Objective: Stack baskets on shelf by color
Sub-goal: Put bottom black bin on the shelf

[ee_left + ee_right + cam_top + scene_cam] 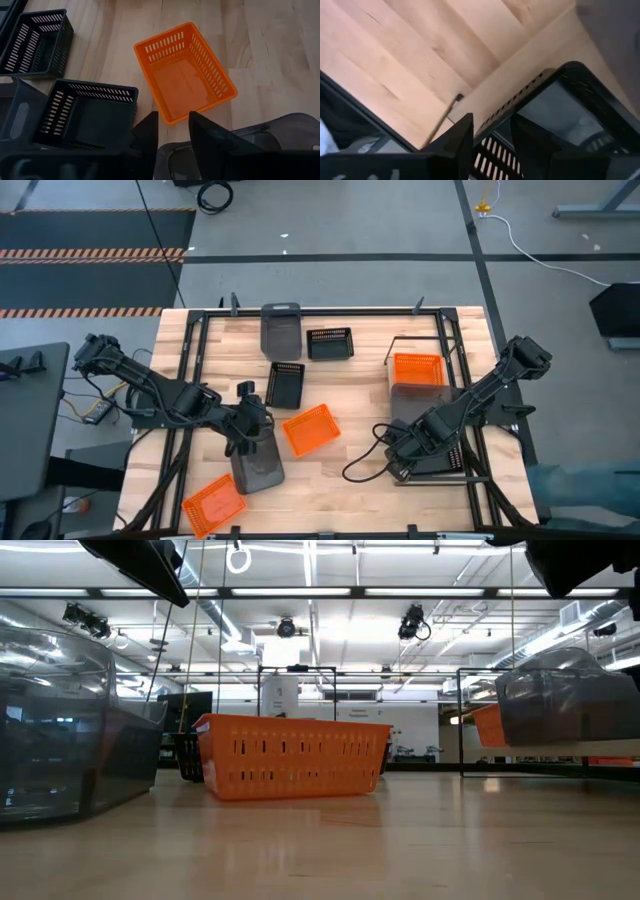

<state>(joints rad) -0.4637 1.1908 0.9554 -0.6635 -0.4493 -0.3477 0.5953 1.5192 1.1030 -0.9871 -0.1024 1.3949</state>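
My left gripper (245,430) stands at the far end of a dark grey basket (258,467) on the table's near-left part, part open above it. My right gripper (405,450) is part open around the rim of a black slatted basket (437,455) at the near end of the shelf (455,395). Farther along the shelf board rest a grey basket (408,400) and an orange basket (417,368). On the tabletop lie an orange basket (310,430) at the centre, another orange one (213,505) near-left, two black baskets (285,383) (330,342) and a grey one (280,330). My left gripper is in the air above the grey basket, holding nothing, coming from above and slanting. The basket's bottom looks to be on the table (60,810). My right gripper is around a slatted side wall (492,147) of the black basket without gripping it, one finger (530,145) inside the basket and one outside, from above. The basket sits over the shelf board (540,70); whether it is lifted off it, I cannot tell.
The shelf's thin dark frame (392,355) rims the board on the table's right part. A dark cable (365,460) loops on the table beside my right gripper. Bare wood lies between the centre orange basket and the shelf.
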